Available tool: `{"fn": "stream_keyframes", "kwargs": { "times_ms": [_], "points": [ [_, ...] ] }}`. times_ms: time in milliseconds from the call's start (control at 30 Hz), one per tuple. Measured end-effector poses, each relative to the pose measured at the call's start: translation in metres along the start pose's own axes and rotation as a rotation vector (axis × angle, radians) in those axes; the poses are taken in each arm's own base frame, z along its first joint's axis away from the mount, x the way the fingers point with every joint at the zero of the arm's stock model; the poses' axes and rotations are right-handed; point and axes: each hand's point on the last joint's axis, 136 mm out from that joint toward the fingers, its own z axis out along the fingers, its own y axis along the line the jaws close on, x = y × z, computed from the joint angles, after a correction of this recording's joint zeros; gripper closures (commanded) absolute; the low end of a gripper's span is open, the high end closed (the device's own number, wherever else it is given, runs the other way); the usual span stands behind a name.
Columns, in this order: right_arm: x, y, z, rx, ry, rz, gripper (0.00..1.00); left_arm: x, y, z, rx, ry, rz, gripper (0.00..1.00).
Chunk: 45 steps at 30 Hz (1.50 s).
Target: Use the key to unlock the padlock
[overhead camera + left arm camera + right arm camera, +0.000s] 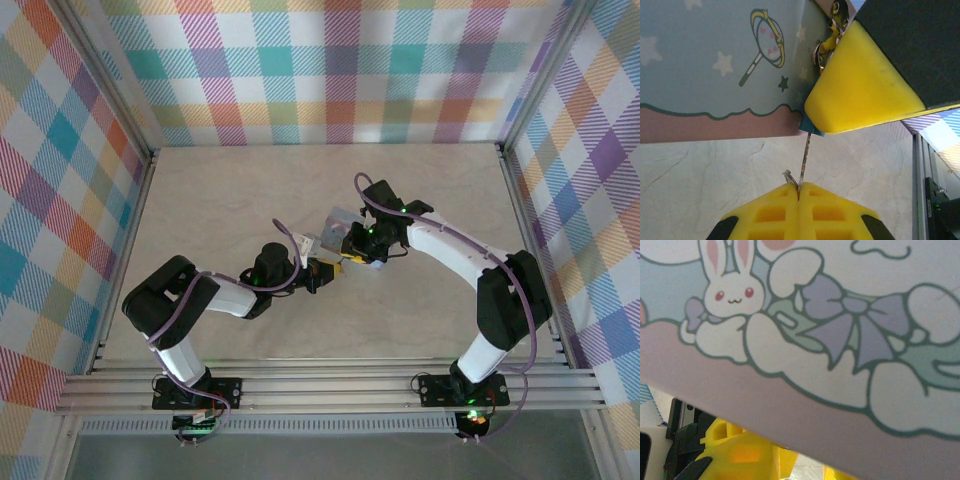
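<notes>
In the left wrist view my left gripper [799, 189] is shut on the head of the key [804, 160], whose small ring [788, 174] sticks out beside the pads. The thin blade runs up into the padlock [813, 131]. Just a teal corner of the padlock shows under a yellow finger [860, 85] of my right gripper, which is closed on it. The lock hangs at the front of the pale blue cartoon tin box [715, 65]. From above, left gripper [322, 272] and right gripper [357, 250] meet at the box [335, 225].
The box [815, 340] lies close in front of the right wrist camera and hides that gripper's jaws. An aluminium frame rail [917, 190] runs along the table's right edge. Checked cloth walls [320, 70] surround the beige tabletop [250, 190].
</notes>
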Motion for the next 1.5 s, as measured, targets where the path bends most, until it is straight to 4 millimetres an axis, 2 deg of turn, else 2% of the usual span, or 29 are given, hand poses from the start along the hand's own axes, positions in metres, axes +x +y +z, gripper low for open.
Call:
{"fn": "stream_keyframes", "kwargs": {
  "times_ms": [567,833,1500],
  "points": [
    [-0.001,0.001,0.000,-0.004,-0.003,0.018,1.00,-0.002,0.001,0.004,-0.011,-0.006,0.002,1.00],
    [-0.001,0.001,0.000,-0.006,-0.001,0.022,1.00,0.002,-0.003,0.010,-0.001,0.007,-0.007,1.00],
    [-0.003,0.001,-0.001,-0.009,-0.006,0.029,1.00,-0.003,0.001,0.007,-0.040,-0.035,-0.003,1.00]
  ]
}}
